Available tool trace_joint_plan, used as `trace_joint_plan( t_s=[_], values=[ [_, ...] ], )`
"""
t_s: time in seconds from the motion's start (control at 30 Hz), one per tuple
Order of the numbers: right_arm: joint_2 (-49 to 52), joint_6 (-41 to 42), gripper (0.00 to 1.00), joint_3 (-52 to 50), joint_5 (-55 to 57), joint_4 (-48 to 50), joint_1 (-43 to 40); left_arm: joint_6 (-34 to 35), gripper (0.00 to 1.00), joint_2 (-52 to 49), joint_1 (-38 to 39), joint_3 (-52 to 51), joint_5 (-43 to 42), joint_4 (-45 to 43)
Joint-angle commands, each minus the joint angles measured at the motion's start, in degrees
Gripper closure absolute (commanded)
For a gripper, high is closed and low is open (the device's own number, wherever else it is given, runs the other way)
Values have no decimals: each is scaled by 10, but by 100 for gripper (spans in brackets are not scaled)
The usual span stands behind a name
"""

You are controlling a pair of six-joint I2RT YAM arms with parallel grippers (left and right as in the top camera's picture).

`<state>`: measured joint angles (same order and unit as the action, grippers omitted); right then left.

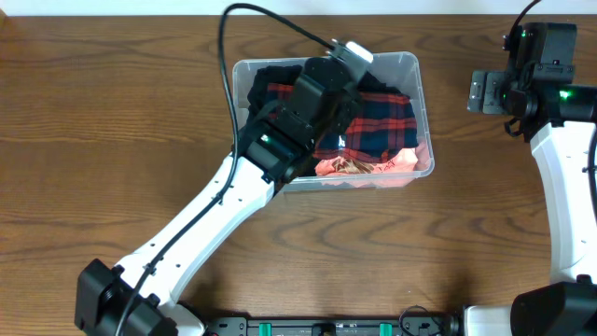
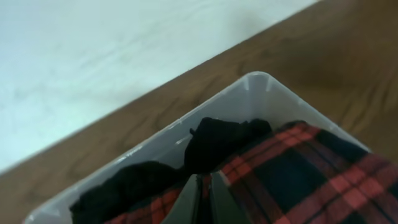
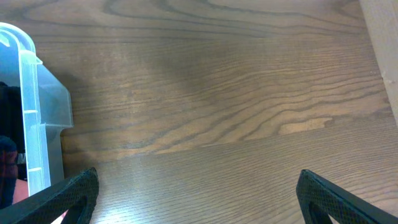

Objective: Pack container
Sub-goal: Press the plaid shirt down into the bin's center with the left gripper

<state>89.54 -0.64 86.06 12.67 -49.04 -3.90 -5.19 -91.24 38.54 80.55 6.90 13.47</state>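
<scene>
On my feed I count one table (image 1: 112,121), one container (image 1: 417,93), one red plaid cloth (image 1: 382,126), one pink cloth (image 1: 368,166), black cloth (image 2: 217,140) of uncertain count, and two arms: left arm (image 1: 205,219), right arm (image 1: 564,177).

Even, soft light; blur (left wrist)

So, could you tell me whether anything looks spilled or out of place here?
Nothing stands out. The container sits flat on the table; the plaid cloth, black cloth and pink cloth are bunched inside it, none visibly over its rim.
</scene>
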Motion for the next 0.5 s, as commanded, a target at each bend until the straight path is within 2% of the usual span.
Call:
trace_joint_plan(
  t_s=[0.0, 0.23, 0.47],
  values=[
    [3, 0, 1, 1, 4, -1, -4, 70, 94, -28, -6, -5, 11, -1],
    [3, 0, 1, 1, 4, -1, -4, 82, 94, -85, -7, -8, -35, 11],
    [3, 0, 1, 1, 4, -1, -4, 92, 94, -131, -9, -14, -37, 72]
  ],
)
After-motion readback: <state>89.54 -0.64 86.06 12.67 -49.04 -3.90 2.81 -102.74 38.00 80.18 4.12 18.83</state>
